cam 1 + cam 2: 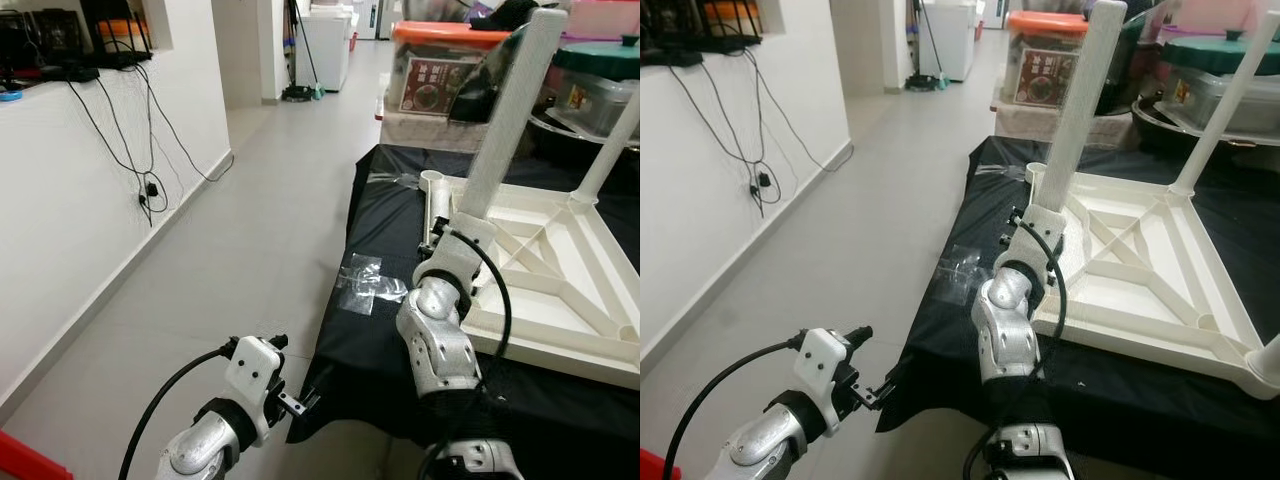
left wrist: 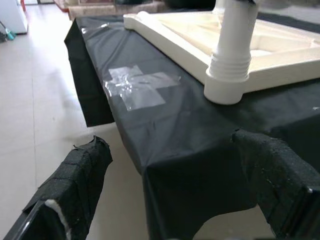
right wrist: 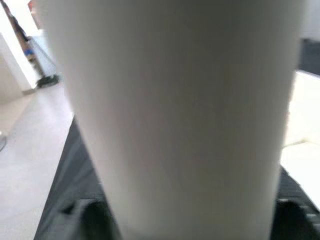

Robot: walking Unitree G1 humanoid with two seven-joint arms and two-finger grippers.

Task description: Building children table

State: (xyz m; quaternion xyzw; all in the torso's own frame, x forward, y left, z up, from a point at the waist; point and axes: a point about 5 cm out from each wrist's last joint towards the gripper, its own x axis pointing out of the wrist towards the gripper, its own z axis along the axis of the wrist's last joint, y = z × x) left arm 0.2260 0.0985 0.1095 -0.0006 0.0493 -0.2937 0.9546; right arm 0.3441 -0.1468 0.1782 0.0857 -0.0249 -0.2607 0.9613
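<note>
Tabletop (image 1: 560, 270), white and turned upside down with its ribbed underside facing up, lies on a counter (image 1: 380, 340) covered in black cloth. One white leg (image 1: 505, 120) stands upright at the tabletop's near corner, and a second leg (image 1: 610, 145) rises at the tabletop's far corner. A short white socket (image 1: 432, 182) sticks up just beside the tabletop's edge. The right tool (image 3: 190, 210) is clenched around the near leg low down, close to where it meets the tabletop; in the right wrist view the leg's pale shaft stands between the two black fingers (image 3: 85, 215). The left tool (image 2: 180, 200) hangs released, fingers spread wide, off the counter's near corner and apart from the tabletop, with a leg base and the tabletop's rim ahead of it. A cross of clear tape (image 2: 137, 85) is stuck to the cloth beside the tabletop. Beyond the tabletop stand a box with an orange lid (image 1: 440, 65) and a green-lidded tub (image 1: 595, 80).
</note>
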